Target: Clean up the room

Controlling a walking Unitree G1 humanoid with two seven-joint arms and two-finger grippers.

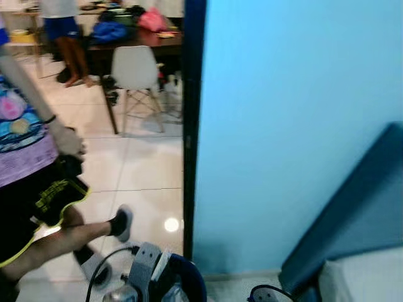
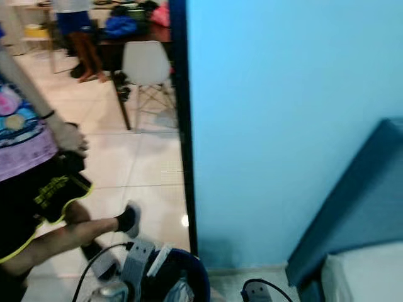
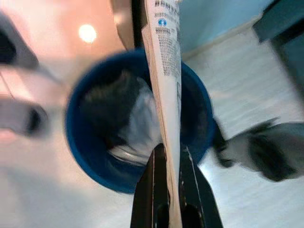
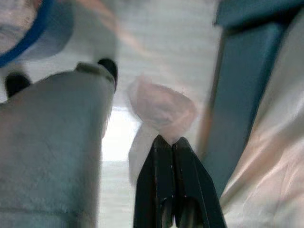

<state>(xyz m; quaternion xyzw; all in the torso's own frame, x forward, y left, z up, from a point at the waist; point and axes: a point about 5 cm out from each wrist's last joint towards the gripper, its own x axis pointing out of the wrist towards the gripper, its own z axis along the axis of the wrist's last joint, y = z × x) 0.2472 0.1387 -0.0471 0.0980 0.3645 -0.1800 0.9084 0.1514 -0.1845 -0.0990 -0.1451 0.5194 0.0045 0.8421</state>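
Left wrist view: left gripper point(image 3: 173, 159) pinches a printed packet point(image 3: 165, 71) above blue bin point(image 3: 95, 166).

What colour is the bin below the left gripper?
The bin is dark blue with pale crumpled waste inside, clearest in the left wrist view.

The left gripper point(image 3: 174, 153), with its two long black fingers point(image 3: 149, 190), is pinching a flat white printed package point(image 3: 165, 71) that is running away towards twelve o'clock. Beneath it a round blue plastic bin point(image 3: 90, 166) is sitting on the pale floor point(image 3: 42, 199), holding crumpled white and dark rubbish point(image 3: 126, 118), too blurred to identify. A blurred grey shape point(image 3: 266, 149), possibly robot hardware, is lying at three o'clock.
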